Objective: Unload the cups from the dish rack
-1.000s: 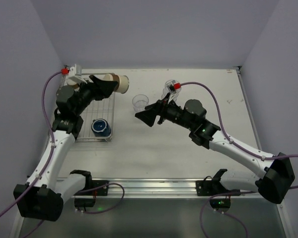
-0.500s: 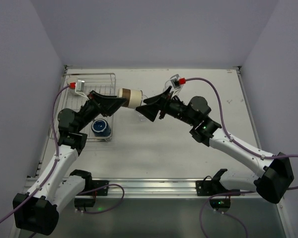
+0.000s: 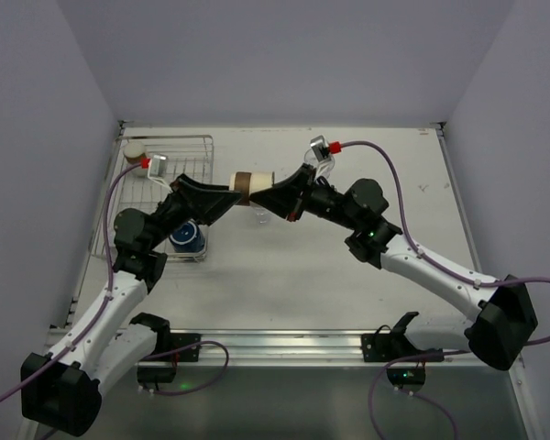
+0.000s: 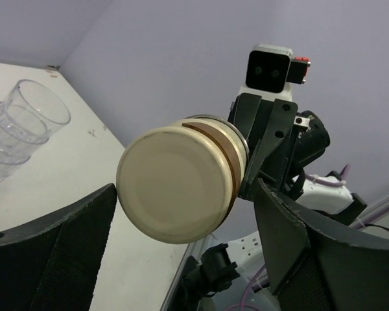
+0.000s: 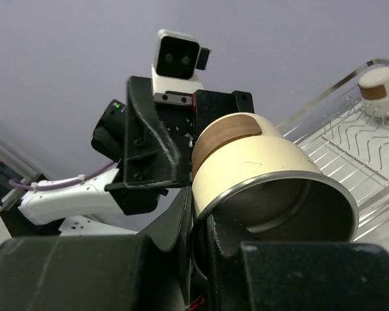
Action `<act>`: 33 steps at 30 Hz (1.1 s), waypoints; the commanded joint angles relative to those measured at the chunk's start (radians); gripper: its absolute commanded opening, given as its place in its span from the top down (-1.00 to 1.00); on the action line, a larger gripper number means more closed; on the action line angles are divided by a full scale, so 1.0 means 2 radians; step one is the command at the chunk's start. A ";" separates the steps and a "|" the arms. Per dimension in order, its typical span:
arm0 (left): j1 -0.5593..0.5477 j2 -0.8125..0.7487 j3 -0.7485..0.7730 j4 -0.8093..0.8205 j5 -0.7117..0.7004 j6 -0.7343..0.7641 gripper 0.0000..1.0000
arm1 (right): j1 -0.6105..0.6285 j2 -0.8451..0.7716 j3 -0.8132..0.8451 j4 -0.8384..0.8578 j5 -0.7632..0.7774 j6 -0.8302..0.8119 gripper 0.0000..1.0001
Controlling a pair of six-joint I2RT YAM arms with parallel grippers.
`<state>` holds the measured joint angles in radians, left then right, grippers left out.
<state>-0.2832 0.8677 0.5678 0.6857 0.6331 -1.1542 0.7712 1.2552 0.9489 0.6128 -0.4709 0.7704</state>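
A tan/brown cup [image 3: 254, 187] with a cream base hangs on its side in mid-air over the table. My left gripper [image 3: 236, 191] is open around its base end; in the left wrist view the cream base [image 4: 178, 191] sits between my fingertips. My right gripper [image 3: 275, 192] is shut on the cup's rim [image 5: 272, 194], one finger inside and one outside. The dish rack [image 3: 170, 151] lies at the far left and holds a navy mug [image 3: 186, 236] and another tan cup [image 3: 134, 148]. Stacked clear tumblers [image 4: 19, 129] stand on the table below the held cup.
The rack's wire floor [image 5: 350, 139] and the tan cup in it [image 5: 378, 87] show behind the held cup in the right wrist view. Purple cables trail from both wrists. The table's walls close in at the left, back and right.
My left arm has carried the tan cup right, from over the rack to mid-table. My right gripper has moved left and closed on the cup's rim.
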 commanded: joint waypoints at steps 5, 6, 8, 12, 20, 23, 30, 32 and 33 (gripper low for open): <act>-0.006 -0.033 0.084 -0.190 -0.042 0.150 -0.98 | -0.003 -0.058 -0.005 -0.125 0.059 -0.069 1.00; -0.006 -0.037 0.098 -0.257 -0.073 0.204 -1.00 | -0.003 -0.074 0.001 -0.198 0.071 -0.082 1.00; -0.006 -0.043 0.124 -0.311 -0.124 0.270 -1.00 | -0.002 -0.088 0.014 -0.272 0.108 -0.122 1.00; -0.006 -0.055 0.142 -0.442 -0.219 0.354 -1.00 | -0.002 -0.090 0.046 -0.508 0.193 -0.179 1.00; -0.006 -0.077 0.137 -0.515 -0.299 0.427 -1.00 | -0.003 0.010 0.060 -0.590 0.262 -0.211 1.00; -0.006 -0.086 0.133 -0.526 -0.332 0.441 -1.00 | -0.002 0.077 0.092 -0.597 0.269 -0.224 1.00; -0.006 -0.099 0.092 -0.515 -0.368 0.447 -1.00 | -0.002 0.208 0.174 -0.636 0.319 -0.252 1.00; -0.005 -0.096 0.095 -0.518 -0.369 0.449 -1.00 | -0.002 0.230 0.194 -0.637 0.331 -0.256 1.00; -0.005 -0.093 0.095 -0.518 -0.369 0.449 -1.00 | -0.002 0.250 0.200 -0.643 0.336 -0.257 1.00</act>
<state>-0.2905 0.6693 0.7597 -0.3428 -0.0669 -0.2920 0.7666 1.7061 1.2709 -0.6212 0.1280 0.3004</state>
